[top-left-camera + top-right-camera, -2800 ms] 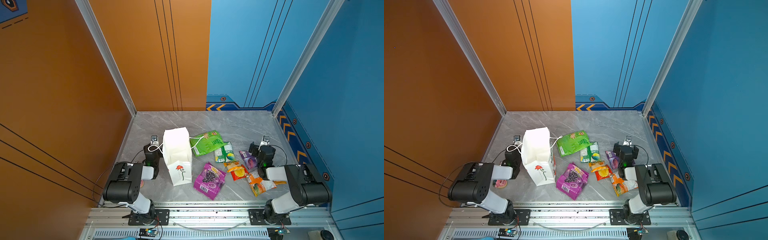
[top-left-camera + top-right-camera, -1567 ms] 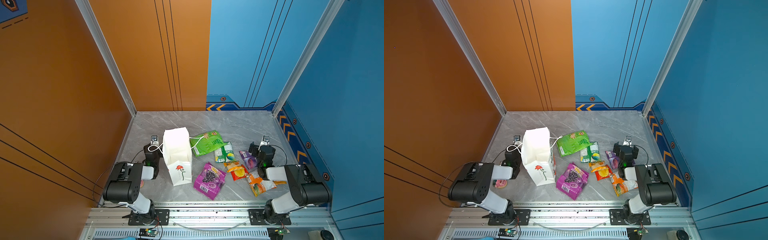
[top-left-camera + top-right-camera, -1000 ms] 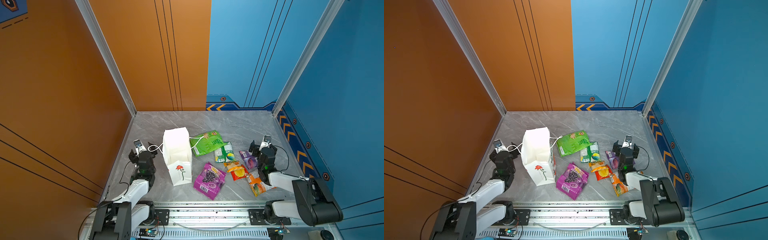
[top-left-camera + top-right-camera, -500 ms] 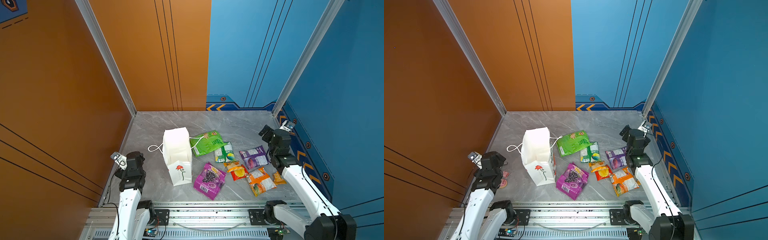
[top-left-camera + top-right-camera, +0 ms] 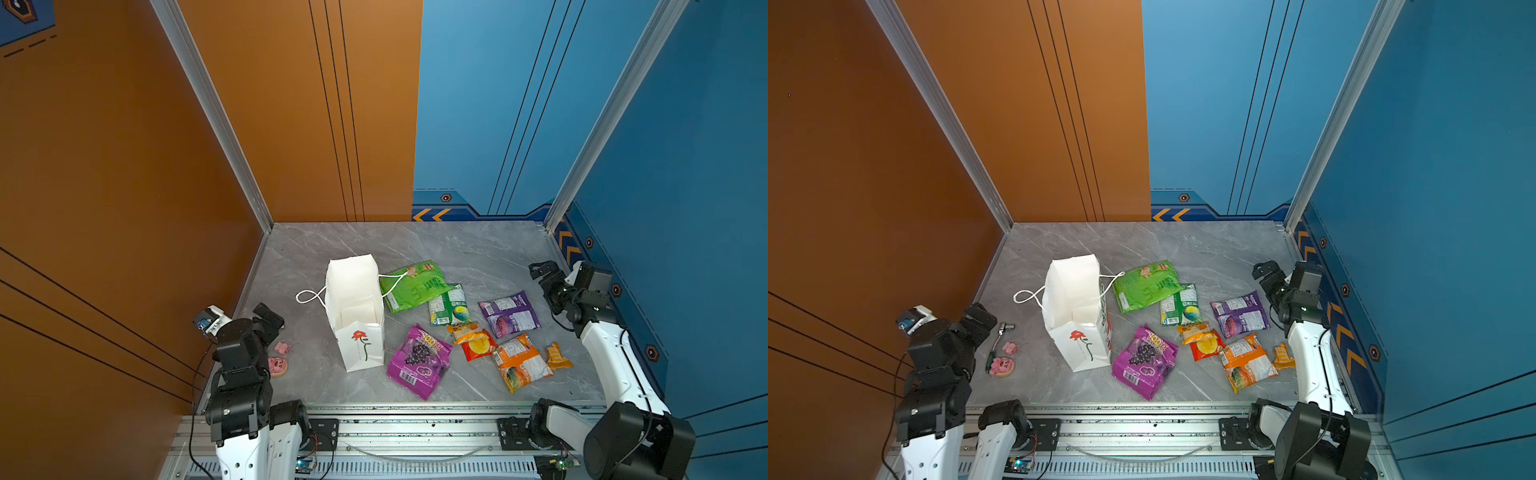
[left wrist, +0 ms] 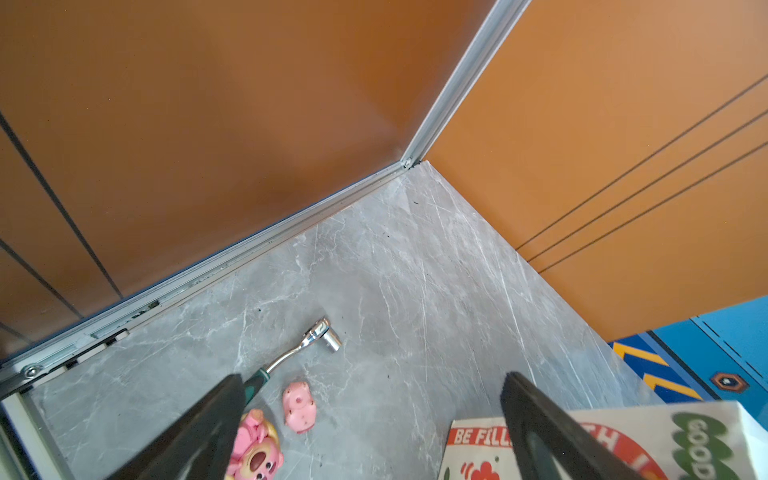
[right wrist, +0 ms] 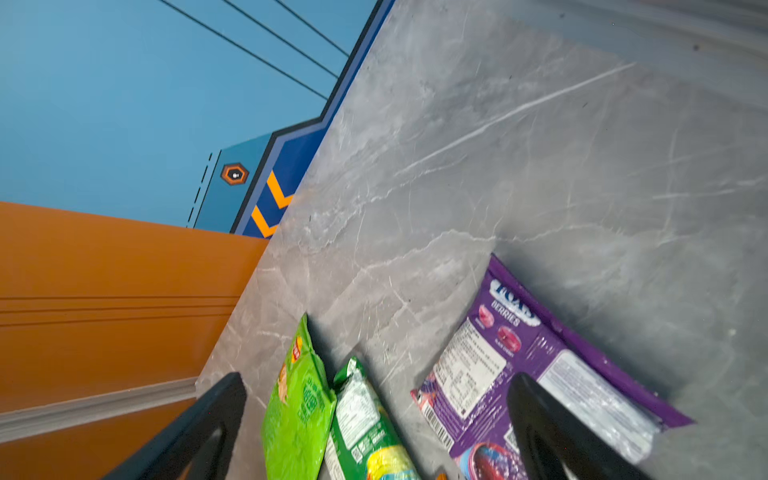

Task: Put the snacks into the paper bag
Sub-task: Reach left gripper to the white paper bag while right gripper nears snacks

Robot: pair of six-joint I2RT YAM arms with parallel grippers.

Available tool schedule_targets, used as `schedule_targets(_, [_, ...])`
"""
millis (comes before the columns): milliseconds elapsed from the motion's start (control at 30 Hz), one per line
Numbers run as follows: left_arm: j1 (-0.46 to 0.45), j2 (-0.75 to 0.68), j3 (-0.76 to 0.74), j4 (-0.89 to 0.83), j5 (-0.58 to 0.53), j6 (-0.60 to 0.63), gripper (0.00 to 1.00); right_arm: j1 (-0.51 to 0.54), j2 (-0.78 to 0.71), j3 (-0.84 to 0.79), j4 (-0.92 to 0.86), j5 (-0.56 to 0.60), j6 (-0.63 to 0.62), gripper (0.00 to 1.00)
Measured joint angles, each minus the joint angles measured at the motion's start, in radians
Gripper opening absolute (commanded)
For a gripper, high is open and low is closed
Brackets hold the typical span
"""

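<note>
As both top views show, the paper bag (image 5: pixel 357 316) stands upright mid-table, with the snacks (image 5: pixel 449 305) lying flat from its one to four o'clock: green packet (image 5: pixel 415 286), grape packet (image 5: pixel 417 361), berries packet (image 5: pixel 509 313), orange packet (image 5: pixel 521 363). My left gripper (image 5: pixel 270 318) hangs at its nine o'clock and my right gripper (image 5: pixel 544 276) at three, both with jaws apart and empty. My left wrist view shows a ratchet wrench (image 6: pixel 307 349) and a pink pig figure (image 6: pixel 299 405) below. My right wrist view shows the berries packet beneath, untouched.
</note>
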Motion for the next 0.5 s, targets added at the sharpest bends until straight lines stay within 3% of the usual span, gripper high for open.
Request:
schedule_targets(267, [0.000, 0.073, 0.222, -0.175, 0.200, 0.051, 0.98, 0.088, -0.118, 0.030, -0.113, 0.020, -0.096, 1.00])
schedule_targets(500, [0.000, 0.116, 0.315, -0.216, 0.463, 0.044, 0.98, 0.206, -0.141, 0.055, -0.182, 0.080, -0.164, 1.00])
